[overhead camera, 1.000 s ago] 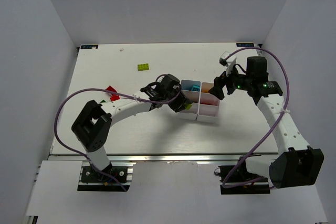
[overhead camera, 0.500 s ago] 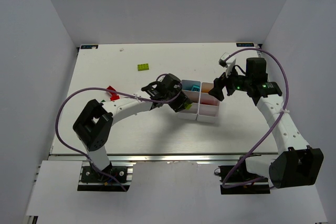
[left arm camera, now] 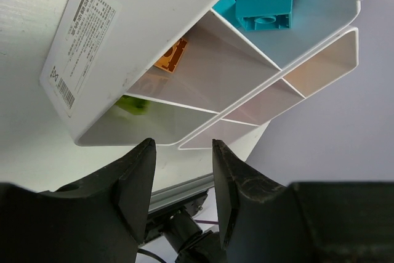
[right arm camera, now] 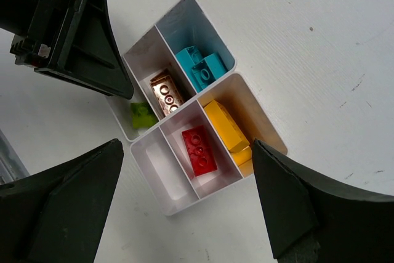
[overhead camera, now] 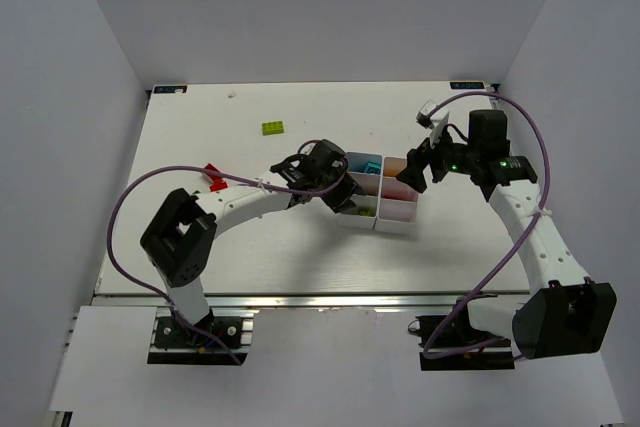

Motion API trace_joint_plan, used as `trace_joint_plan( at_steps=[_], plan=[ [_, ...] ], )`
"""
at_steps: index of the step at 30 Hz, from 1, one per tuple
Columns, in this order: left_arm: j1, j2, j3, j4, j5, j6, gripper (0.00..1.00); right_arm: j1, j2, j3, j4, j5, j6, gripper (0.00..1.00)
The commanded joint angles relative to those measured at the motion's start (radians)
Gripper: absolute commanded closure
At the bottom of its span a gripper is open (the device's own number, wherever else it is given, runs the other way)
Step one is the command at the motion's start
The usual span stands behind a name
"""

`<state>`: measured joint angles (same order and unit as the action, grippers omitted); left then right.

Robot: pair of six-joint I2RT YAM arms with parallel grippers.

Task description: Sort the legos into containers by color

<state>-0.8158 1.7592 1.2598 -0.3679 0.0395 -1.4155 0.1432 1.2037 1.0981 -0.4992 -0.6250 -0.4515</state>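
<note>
I see left gripper (left arm camera: 183,167) released, empty, at bins (right arm camera: 161,163) | lime brick (right arm camera: 141,115) binned | right gripper (right arm camera: 186,170) spread wide above

White table (overhead camera: 300,257), grey walls (overhead camera: 70,67)

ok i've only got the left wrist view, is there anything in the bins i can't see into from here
observer: yes, the right wrist view shows a red brick in the middle bin of the bin block's other row
operator: anything beside it
observer: a yellow brick lies in the end bin next to it
operator: any still out on the table
observer: two in the top view, a lime green brick toward the far edge and a loose red brick nearer the left edge
</note>
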Motion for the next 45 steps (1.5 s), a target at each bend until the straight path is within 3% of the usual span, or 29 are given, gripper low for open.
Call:
trace_joint_plan(
  at_steps=[1, 7, 9, 13, 16, 19, 20, 21, 22, 24, 31, 37, 45],
  plan=[
    [-0.005, -0.02, 0.047, -0.022, -0.026, -0.007, 0.48, -0.007, -0.015, 0.002, 0.004, -0.022, 0.002, 0.11],
    [-0.006, -0.082, 0.081, -0.095, -0.11, 0.027, 0.49, -0.007, -0.016, 0.011, -0.018, -0.07, -0.051, 0.11],
    [-0.006, -0.144, 0.088, -0.13, -0.157, 0.052, 0.52, -0.007, -0.018, 0.023, -0.077, -0.16, -0.117, 0.11],
    [0.009, -0.269, 0.079, -0.244, -0.3, 0.16, 0.86, -0.005, -0.021, 0.04, -0.156, -0.32, -0.266, 0.11],
    [0.087, -0.384, 0.004, -0.281, -0.296, 0.237, 0.91, 0.007, -0.023, 0.034, -0.116, -0.357, -0.266, 0.12],
    [0.222, -0.501, -0.117, -0.247, -0.199, 0.327, 0.81, 0.035, -0.007, 0.032, -0.073, -0.328, -0.236, 0.15],
    [0.306, -0.515, -0.147, -0.25, -0.15, 0.351, 0.61, 0.047, -0.001, 0.034, -0.064, -0.312, -0.21, 0.16],
    [0.347, -0.514, -0.145, -0.262, -0.133, 0.377, 0.5, 0.053, 0.005, 0.037, -0.056, -0.309, -0.199, 0.16],
    [0.387, -0.477, -0.131, -0.32, -0.124, 0.413, 0.39, 0.059, 0.017, 0.04, -0.055, -0.306, -0.191, 0.16],
    [0.481, -0.413, -0.064, -0.38, -0.084, 0.428, 0.3, 0.078, 0.026, 0.045, -0.029, -0.286, -0.144, 0.16],
    [0.621, -0.086, 0.171, -0.332, 0.014, 0.273, 0.26, 0.102, 0.013, 0.01, 0.128, -0.148, 0.011, 0.15],
    [0.639, 0.247, 0.513, -0.379, 0.022, 0.164, 0.23, 0.105, 0.008, -0.012, 0.162, -0.073, 0.03, 0.14],
    [0.638, 0.48, 0.725, -0.325, 0.048, 0.009, 0.19, 0.105, 0.013, -0.038, 0.185, -0.065, 0.039, 0.14]
  ],
)
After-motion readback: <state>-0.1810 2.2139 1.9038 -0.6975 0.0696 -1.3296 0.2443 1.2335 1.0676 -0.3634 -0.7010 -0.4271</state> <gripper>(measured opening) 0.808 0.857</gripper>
